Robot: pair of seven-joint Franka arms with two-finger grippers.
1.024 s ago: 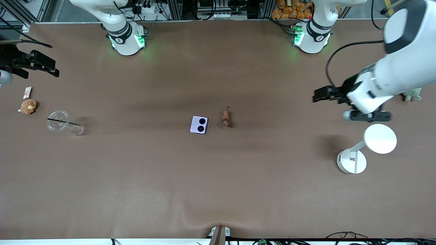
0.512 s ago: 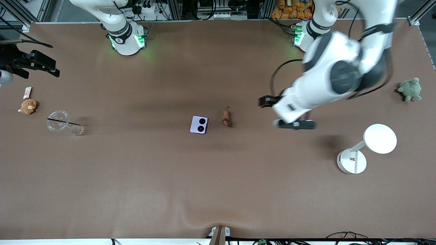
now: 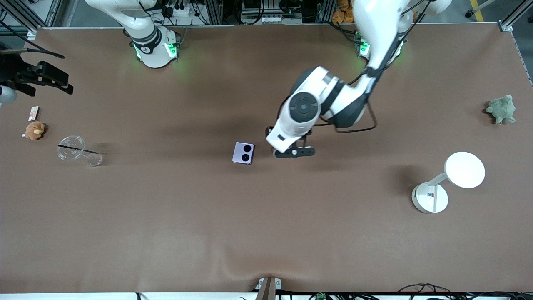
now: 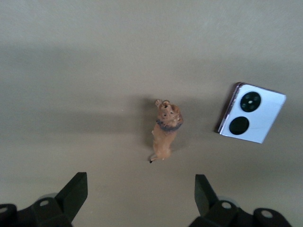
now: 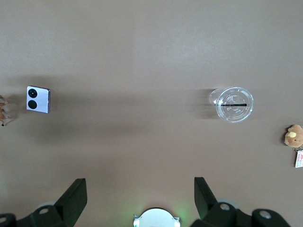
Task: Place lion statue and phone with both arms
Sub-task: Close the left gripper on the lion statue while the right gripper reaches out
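The lavender phone (image 3: 243, 153) lies flat at the table's middle, camera circles up. The brown lion statue (image 4: 165, 130) lies on the mat beside the phone (image 4: 252, 113), toward the left arm's end. The left arm's hand hides the lion in the front view. My left gripper (image 3: 283, 139) hangs over the lion, open and empty, with its fingertips (image 4: 75, 189) well above the mat. My right gripper (image 3: 58, 81) waits high over the right arm's end of the table, open and empty (image 5: 140, 194). From there it sees the phone (image 5: 38, 99) and the lion (image 5: 4, 111).
A clear plastic cup with a black straw (image 3: 77, 152) lies at the right arm's end, with a tan plush toy (image 3: 34, 130) and a small card (image 3: 33, 112) beside it. A green plush toy (image 3: 501, 109) and a white lamp (image 3: 447, 183) are at the left arm's end.
My left arm has swung from its end of the table to the middle and now covers the lion in the front view. The right arm, phone and lion have not moved.
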